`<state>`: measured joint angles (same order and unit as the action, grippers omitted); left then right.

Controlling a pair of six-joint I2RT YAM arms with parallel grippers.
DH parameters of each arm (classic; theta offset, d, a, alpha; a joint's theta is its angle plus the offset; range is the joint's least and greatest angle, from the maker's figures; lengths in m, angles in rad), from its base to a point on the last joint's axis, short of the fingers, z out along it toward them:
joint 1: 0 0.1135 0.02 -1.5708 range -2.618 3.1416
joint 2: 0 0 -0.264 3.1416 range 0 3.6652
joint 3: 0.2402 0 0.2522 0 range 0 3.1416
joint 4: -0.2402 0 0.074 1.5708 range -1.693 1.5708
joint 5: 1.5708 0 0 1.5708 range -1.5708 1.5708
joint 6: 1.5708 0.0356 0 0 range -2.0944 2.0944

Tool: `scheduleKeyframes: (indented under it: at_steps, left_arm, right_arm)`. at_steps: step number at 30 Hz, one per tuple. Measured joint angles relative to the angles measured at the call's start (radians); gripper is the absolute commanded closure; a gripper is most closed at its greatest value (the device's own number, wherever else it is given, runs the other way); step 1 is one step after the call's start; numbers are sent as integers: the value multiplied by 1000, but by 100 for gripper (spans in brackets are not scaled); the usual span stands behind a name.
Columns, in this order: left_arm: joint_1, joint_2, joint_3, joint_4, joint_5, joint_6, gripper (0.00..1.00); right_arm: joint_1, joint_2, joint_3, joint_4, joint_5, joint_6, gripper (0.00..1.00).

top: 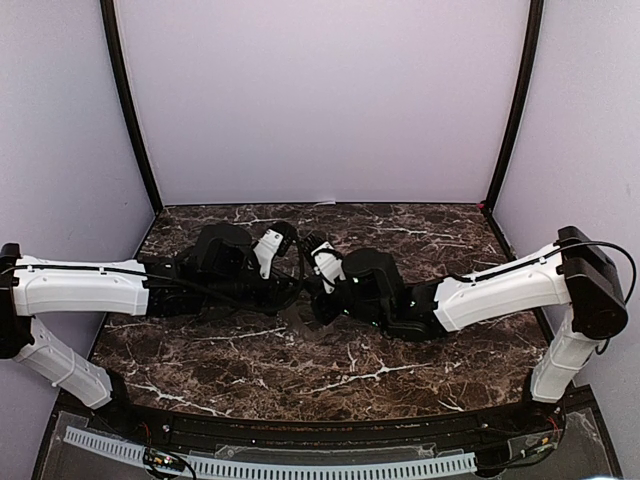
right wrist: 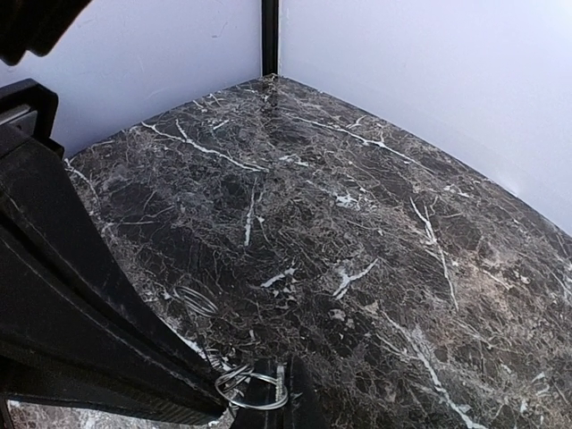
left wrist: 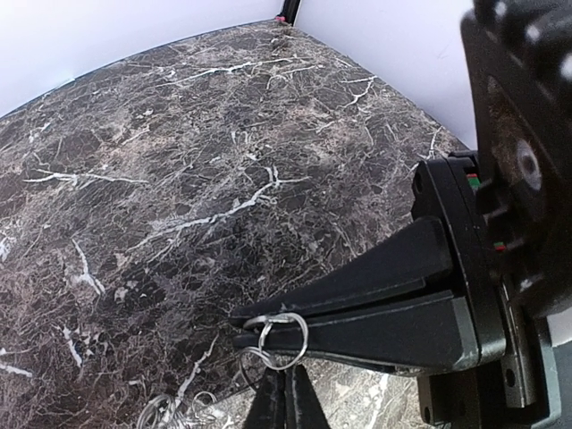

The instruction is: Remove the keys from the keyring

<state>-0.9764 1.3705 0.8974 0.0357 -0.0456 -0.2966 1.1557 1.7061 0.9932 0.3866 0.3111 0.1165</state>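
- Nearest its wrist camera, the left hand (left wrist: 239, 328) is clenched, its black fingers nipping the keyring (left wrist: 282, 339) close to their tips.
- Opposite it, the right hand (right wrist: 217, 395) is clenched too, and its tips meet the same keyring from the other side. The loop is held between the two hands, well above the marble surface (left wrist: 223, 134) as far as I can tell, and about midway across it in the overhead view.
- For handling, the keyring looks like thin sprung wire: light, stiff, slick, and easy to lose from a pinch. I judge the best hold is across the flat of the coil, leaving the split end free.
- No key can be made out on it. Small wire loops (left wrist: 165, 413) lie on the surface below, too blurred to name.
- No container shows in any view.
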Motion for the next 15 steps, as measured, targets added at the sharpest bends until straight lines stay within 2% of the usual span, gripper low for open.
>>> scheduleKeyframes:
  at_steps: [7, 15]
  left_arm:
    - [0, -39, -63, 64, 28, 60, 100]
    - [0, -162, -222, 236, 109, 177, 100]
  right_arm:
    - [-9, -19, 11, -61, -39, -31, 100]
    - [-67, -68, 27, -164, -307, -40, 100]
